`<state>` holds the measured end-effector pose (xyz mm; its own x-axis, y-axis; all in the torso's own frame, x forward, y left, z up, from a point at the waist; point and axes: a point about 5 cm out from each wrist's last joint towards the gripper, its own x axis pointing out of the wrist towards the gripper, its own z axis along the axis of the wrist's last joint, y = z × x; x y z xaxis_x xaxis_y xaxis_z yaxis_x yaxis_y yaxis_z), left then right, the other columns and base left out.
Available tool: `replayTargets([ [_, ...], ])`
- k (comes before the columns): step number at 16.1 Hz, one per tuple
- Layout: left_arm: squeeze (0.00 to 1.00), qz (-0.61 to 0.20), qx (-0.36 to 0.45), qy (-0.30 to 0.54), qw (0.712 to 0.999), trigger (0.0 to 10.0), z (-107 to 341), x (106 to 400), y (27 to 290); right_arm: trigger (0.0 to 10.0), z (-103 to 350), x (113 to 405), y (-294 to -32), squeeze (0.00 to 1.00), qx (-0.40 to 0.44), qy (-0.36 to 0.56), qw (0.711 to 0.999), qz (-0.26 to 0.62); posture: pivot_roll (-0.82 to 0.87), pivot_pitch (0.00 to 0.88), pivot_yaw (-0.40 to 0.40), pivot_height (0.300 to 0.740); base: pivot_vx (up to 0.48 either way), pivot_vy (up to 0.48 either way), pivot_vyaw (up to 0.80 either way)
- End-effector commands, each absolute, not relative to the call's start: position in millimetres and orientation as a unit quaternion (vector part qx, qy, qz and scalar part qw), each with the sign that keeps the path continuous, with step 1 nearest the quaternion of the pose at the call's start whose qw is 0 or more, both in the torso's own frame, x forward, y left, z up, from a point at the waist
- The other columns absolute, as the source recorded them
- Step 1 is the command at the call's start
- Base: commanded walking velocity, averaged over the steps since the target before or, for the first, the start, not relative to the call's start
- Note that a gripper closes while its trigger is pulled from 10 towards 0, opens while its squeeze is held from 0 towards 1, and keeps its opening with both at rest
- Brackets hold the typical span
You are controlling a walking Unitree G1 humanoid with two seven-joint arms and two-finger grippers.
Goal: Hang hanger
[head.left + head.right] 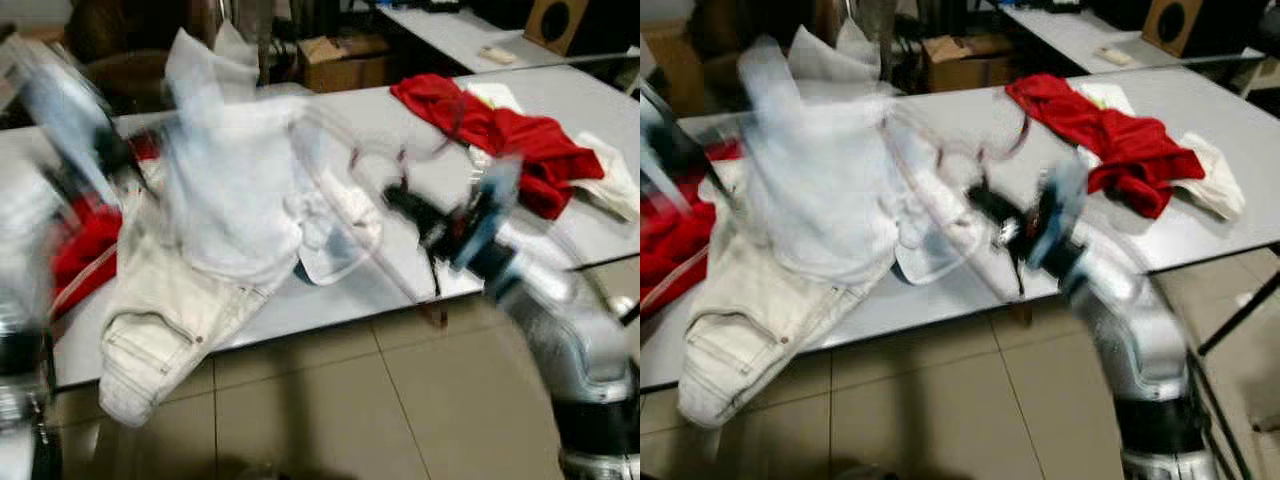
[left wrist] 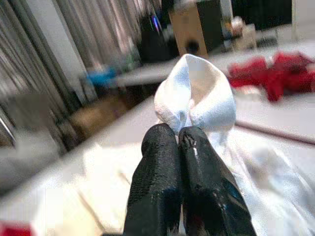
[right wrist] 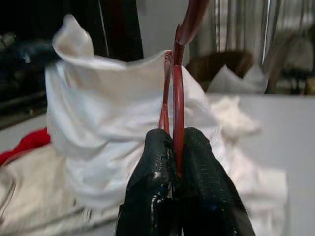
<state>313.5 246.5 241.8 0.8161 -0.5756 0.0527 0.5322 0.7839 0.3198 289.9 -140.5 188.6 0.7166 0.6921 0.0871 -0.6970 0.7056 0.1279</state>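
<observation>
What moves in the eye views is blurred by motion. A white garment [image 1: 230, 190] hangs lifted over the grey table [image 1: 570, 90]. My left gripper [image 2: 177, 135] is shut on a fold of this garment [image 2: 197, 93]; its arm is a blur at the left [image 1: 70, 130]. My right gripper [image 3: 174, 142] is shut on a thin red hanger [image 3: 178, 93], whose wire runs up beside the white cloth [image 3: 108, 113]. From the eye views, that gripper [image 1: 985, 205] sits above the table's front edge, just right of the garment.
Beige jeans [image 1: 160, 320] droop over the table's front edge at the left, beside a red garment [image 1: 85, 245]. A red cloth [image 1: 500, 130] and a cream cloth [image 1: 610, 180] lie at the right. A cardboard box [image 1: 340, 60] stands behind the table. Tiled floor [image 1: 380, 410] lies in front.
</observation>
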Motion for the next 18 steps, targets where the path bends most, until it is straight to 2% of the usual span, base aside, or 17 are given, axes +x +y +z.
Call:
replayTargets([
  [1,0.00,-0.275,0.166,-0.084,0.943,0.0,245.7,307.7,243.4,10.0,195.1,279.3,-137.8,0.00,0.064,-0.026,0.915,0.396,0.06,0.000,0.043,0.740,0.000,0.000,0.00],
  [3,0.00,-0.253,0.162,-0.080,0.950,0.0,238.1,303.9,243.2,10.0,183.5,269.6,-142.7,0.00,0.074,0.004,0.916,0.395,0.05,0.000,0.039,0.740,0.000,0.000,0.00],
  [6,0.00,-0.233,0.120,-0.139,0.955,0.0,245.8,291.9,241.5,10.0,169.7,262.0,-147.5,0.00,0.093,0.035,0.917,0.386,0.04,0.000,0.042,0.740,0.000,0.000,0.00],
  [8,0.00,-0.268,0.106,-0.116,0.950,0.0,231.9,275.9,236.6,10.0,163.6,262.4,-148.1,0.00,0.125,0.051,0.915,0.380,0.05,0.000,0.039,0.740,0.000,0.000,0.00],
  [9,0.00,-0.279,0.102,-0.111,0.948,0.7,229.3,271.8,234.5,10.0,162.1,263.4,-147.9,0.00,0.141,0.054,0.913,0.380,0.05,0.000,0.039,0.740,0.000,0.000,0.00],
  [10,0.00,-0.292,0.088,-0.117,0.945,0.9,230.2,267.6,230.1,10.0,159.7,267.4,-147.5,0.00,0.168,0.060,0.907,0.381,0.06,0.000,0.027,0.740,0.000,0.000,0.00],
  [13,0.00,-0.302,0.084,-0.131,0.941,0.0,234.6,266.9,220.9,10.0,157.7,271.9,-145.3,0.00,0.206,0.068,0.896,0.387,0.07,0.000,0.019,0.740,0.000,0.000,0.00],
  [15,0.00,-0.315,0.079,-0.155,0.933,0.0,242.6,266.9,210.0,10.0,152.6,273.3,-142.6,0.00,0.235,0.086,0.884,0.396,0.07,0.000,0.009,0.740,0.000,0.000,0.00],
  [18,0.00,-0.363,0.121,-0.115,0.917,0.0,234.1,261.5,199.7,10.0,157.9,277.1,-138.5,0.00,0.269,0.076,0.870,0.407,0.08,0.000,-0.002,0.740,0.000,0.000,0.00],
])
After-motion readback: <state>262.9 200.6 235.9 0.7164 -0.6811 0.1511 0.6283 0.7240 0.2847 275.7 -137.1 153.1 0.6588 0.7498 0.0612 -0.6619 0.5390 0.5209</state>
